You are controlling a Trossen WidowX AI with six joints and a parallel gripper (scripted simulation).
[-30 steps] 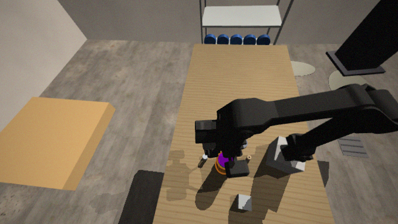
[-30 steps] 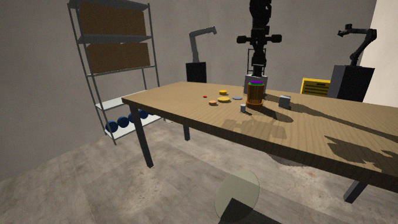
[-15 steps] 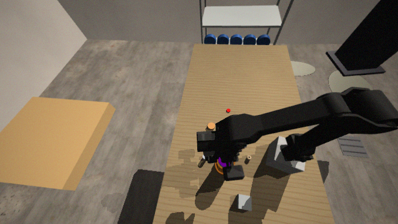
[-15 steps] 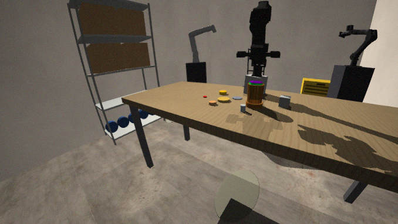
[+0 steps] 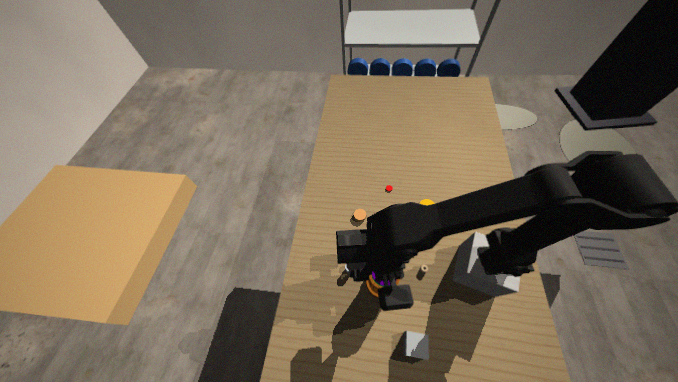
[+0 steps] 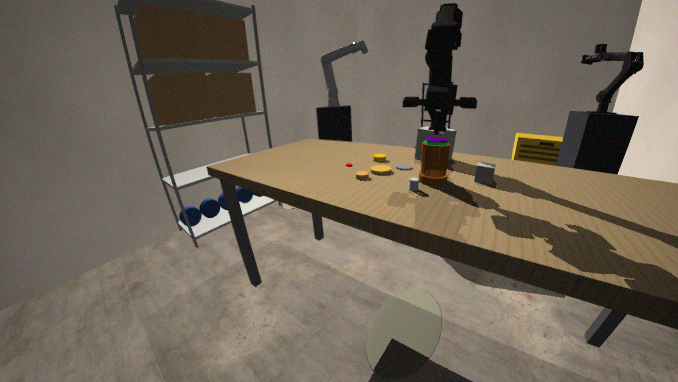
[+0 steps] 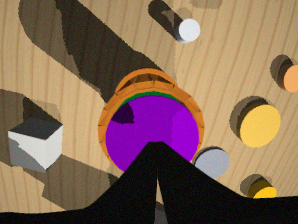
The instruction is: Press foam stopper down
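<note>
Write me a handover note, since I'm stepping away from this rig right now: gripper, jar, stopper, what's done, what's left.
Gripper: shut, holding nothing, poised right above the jar.
Jar: upright on the table, near the small discs.
Stopper: purple top sits slightly proud of the rim; contact with the fingertips can't be confirmed.
Done: closed fingers lined up over the stopper.
Left: press carefully, not too deep, release, check it's level with the rim.
</note>
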